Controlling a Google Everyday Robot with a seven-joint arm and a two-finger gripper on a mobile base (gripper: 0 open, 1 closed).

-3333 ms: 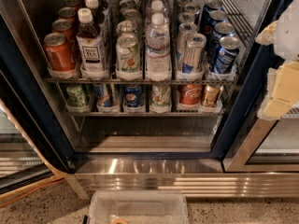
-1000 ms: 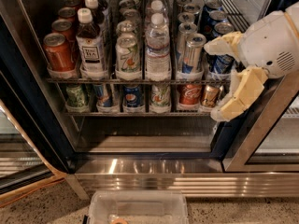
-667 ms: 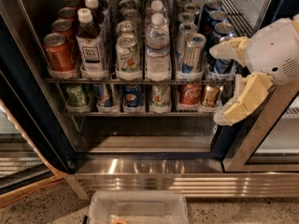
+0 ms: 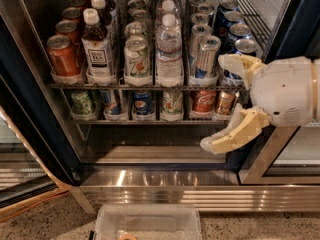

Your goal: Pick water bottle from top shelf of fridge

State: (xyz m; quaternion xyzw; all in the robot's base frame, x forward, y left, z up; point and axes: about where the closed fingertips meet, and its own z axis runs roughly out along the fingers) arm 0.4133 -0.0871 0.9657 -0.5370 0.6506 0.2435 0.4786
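Observation:
The water bottle [image 4: 169, 54] stands upright at the front of the middle lane of the top shelf [image 4: 135, 85], a silver wire rack inside the fridge [image 4: 30, 104]. It is clear ribbed plastic with a white cap and a white label. More bottles of the same kind stand behind it. My gripper [image 4: 217, 104] reaches in from the right, in front of the shelf's right end, about a hand's width right of the bottle and lower. Its two cream fingers are spread wide, one above the other, with nothing between them.
A dark tea bottle [image 4: 96, 48] and several cans stand beside the water bottle. A lower rack [image 4: 150, 119] holds short soda cans. The open glass door [image 4: 295, 29] stands at the left. A clear plastic bin [image 4: 150, 221] lies on the floor in front of the steel base.
My arm has come in from the right edge and moved left and toward the shelf. The upper finger now reaches in front of the right-hand cans. The bottles and cans have not moved.

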